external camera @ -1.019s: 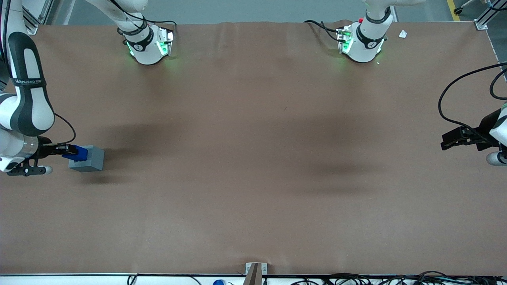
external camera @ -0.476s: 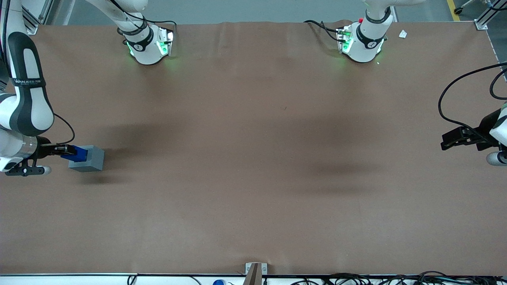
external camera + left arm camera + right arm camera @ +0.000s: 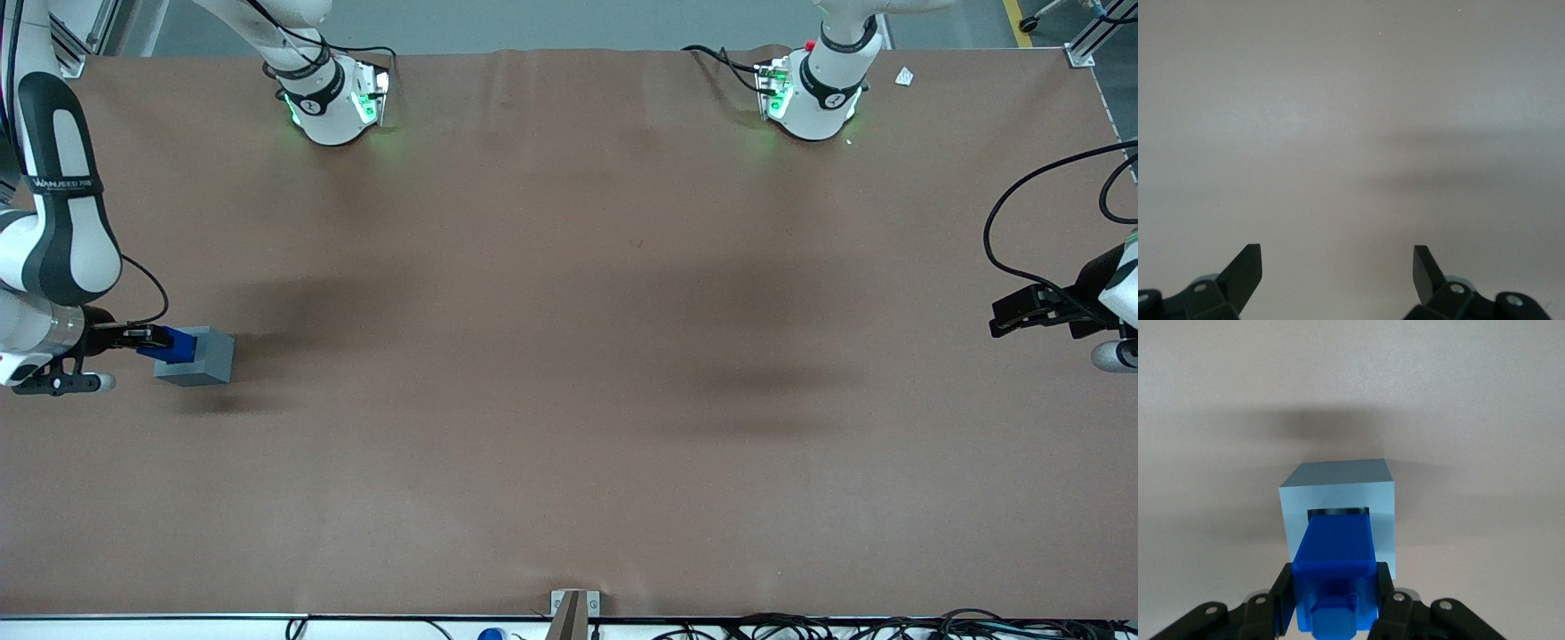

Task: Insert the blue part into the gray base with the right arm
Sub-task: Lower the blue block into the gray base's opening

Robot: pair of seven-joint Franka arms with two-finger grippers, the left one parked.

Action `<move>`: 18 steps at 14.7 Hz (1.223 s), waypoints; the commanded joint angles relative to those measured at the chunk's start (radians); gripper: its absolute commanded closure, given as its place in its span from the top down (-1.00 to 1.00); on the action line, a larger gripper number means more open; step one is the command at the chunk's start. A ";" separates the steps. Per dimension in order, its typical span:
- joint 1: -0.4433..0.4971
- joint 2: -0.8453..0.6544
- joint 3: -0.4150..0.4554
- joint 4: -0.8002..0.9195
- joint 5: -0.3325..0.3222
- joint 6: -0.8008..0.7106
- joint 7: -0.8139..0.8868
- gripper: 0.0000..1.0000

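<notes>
Counter (image 3: 569,356): a broad brown surface. The task's things sit close to its edge at the working arm's end, about midway between the edge nearest the front camera and the edge where the arm bases stand.
Open room: bare brown counter stretches from the gray base toward the parked arm's end, and likewise toward the front camera's edge.
Gray base (image 3: 197,356): a light-gray cube resting on the counter, with a square recess in the face turned toward the tool. Seen from the wrist camera (image 3: 1338,500), that recess is a dark slot at the blue part's leading end.
Blue part (image 3: 173,344): a bright-blue block with a small raised knob on the end toward the tool (image 3: 1336,570). Its leading end sits in the mouth of the gray base's recess; most of its length is still outside.
Tool (image 3: 142,338): black, two-fingered, on the right arm (image 3: 58,240), above the gray base and closed around the blue part, one finger (image 3: 1388,593) pressed to each side.
Writing: small white lettering on the arm's black panel, too small to read.
Arm bases (image 3: 333,102): two white bases glowing green, at the counter's edge farthest from the front camera.
</notes>
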 commanded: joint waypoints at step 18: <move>-0.016 0.015 0.014 -0.020 -0.016 0.039 0.030 -0.70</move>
